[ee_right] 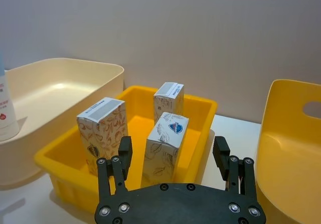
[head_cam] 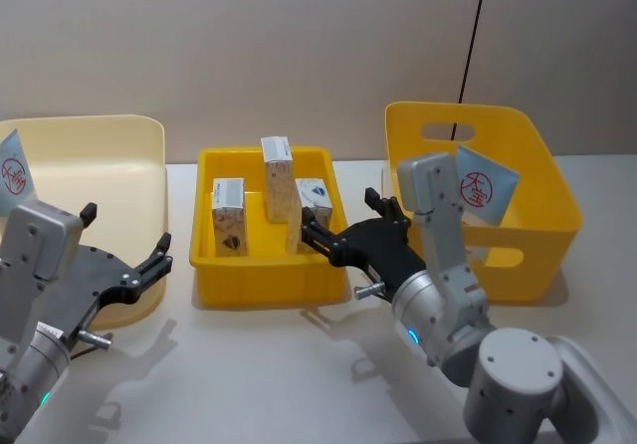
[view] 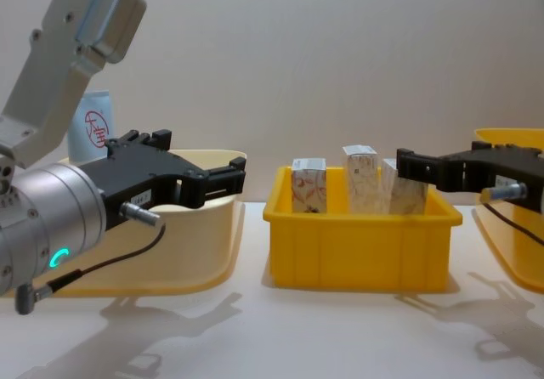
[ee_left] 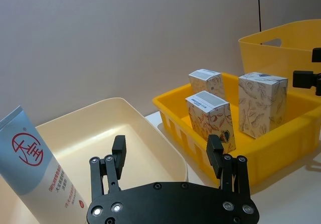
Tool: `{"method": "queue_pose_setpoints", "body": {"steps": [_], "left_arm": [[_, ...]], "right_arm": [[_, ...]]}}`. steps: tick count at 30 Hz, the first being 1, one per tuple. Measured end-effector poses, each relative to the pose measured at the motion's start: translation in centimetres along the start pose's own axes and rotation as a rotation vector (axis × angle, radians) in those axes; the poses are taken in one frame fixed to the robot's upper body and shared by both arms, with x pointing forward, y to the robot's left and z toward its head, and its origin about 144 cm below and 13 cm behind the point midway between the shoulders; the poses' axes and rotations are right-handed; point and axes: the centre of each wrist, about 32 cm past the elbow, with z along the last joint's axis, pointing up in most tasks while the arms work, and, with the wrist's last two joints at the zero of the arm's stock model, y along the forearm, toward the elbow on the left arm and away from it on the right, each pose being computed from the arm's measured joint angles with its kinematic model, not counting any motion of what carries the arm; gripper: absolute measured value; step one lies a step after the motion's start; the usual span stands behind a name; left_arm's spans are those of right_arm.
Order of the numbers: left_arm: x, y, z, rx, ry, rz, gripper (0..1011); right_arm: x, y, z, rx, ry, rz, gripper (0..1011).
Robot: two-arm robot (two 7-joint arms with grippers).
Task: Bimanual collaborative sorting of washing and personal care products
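Three white cartons with red-brown swirl print stand upright in the yellow tray (head_cam: pixel 267 283): one at its left (head_cam: pixel 229 217), a taller one at the back (head_cam: pixel 278 177), one on the right (head_cam: pixel 311 197). A light-blue tube (head_cam: pixel 12 173) leans in the cream bin (head_cam: pixel 119 145), and another tube (head_cam: pixel 485 190) leans in the deep yellow bin (head_cam: pixel 537 235). My right gripper (head_cam: pixel 343 217) hovers open and empty over the tray's right rim, just in front of the right carton (ee_right: pixel 165 146). Over the cream bin's near right corner, my left gripper (head_cam: pixel 129 245) is open with nothing in it.
The three containers stand in a row against the back wall: cream bin (view: pixel 195 251) on the left, yellow tray (view: pixel 357 243) in the middle, yellow bin (view: pixel 510 226) on the right. White tabletop runs in front of them.
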Motion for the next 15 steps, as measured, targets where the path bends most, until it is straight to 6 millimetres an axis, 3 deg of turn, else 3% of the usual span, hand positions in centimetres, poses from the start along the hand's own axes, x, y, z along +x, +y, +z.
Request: {"method": "queue_pose_setpoints", "body": {"steps": [15], "left_arm": [[0.0, 0.0, 0.0, 0.0, 0.0, 0.0, 1002]], "right_arm": [[-0.6, 2.7, 0.1, -0.039, 0.043, -0.042, 1001]]}}
